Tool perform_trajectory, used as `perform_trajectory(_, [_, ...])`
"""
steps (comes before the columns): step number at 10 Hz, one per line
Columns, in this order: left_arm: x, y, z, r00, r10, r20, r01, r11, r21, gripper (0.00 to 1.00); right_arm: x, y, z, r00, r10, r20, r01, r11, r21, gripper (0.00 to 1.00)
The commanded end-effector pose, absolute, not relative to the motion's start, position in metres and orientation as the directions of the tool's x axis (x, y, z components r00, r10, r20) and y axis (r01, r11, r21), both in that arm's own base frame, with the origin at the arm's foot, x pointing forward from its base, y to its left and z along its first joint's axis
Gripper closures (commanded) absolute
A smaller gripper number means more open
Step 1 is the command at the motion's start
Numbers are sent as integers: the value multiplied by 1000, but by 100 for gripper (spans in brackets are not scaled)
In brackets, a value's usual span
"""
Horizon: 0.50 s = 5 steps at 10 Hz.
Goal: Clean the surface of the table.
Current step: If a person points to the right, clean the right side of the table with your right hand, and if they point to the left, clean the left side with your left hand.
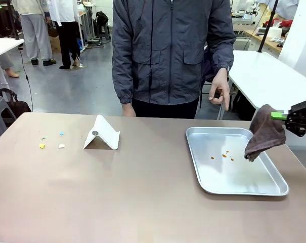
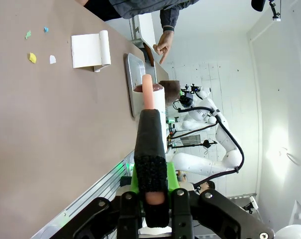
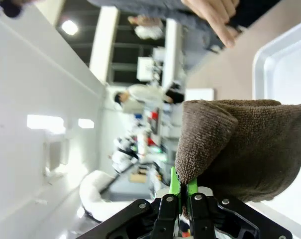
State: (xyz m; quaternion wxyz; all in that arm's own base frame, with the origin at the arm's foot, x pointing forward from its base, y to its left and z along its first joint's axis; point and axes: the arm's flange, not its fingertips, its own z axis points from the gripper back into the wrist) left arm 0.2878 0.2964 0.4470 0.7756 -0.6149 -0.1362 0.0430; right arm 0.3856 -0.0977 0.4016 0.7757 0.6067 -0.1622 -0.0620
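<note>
Dangling cloth [image 1: 264, 134] over tray [image 1: 241, 177], R gripper [image 1: 274, 116]; L gripper [image 2: 151, 199] clamps roller [image 2: 150, 149].

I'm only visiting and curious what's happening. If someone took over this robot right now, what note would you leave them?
Left gripper: jaws shut on a black-handled roller tool.
Right gripper: jaws shut on a brown cloth, which hangs over the right side of the metal tray.
Table: small coloured scraps lie on its left part, near a white folded stand. Orange crumbs lie in the tray.
Done: tools are in hand.
Left: clear the scraps from the table.
</note>
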Motion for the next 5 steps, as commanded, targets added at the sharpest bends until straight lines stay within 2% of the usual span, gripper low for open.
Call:
perform_trajectory(1, [285, 292, 449, 958, 237, 164, 105, 244, -964, 100, 422, -101, 396, 957, -129, 258, -187, 403, 896, 95])
perform_trajectory(3, [285, 292, 449, 958, 237, 164, 105, 244, -964, 100, 445, -98, 384, 970, -55, 239, -172, 539, 825, 95])
perform_trajectory(5, [285, 292, 449, 958, 237, 164, 105, 244, -964, 100, 464, -96, 370, 967, -63, 246, -159, 604, 781, 95])
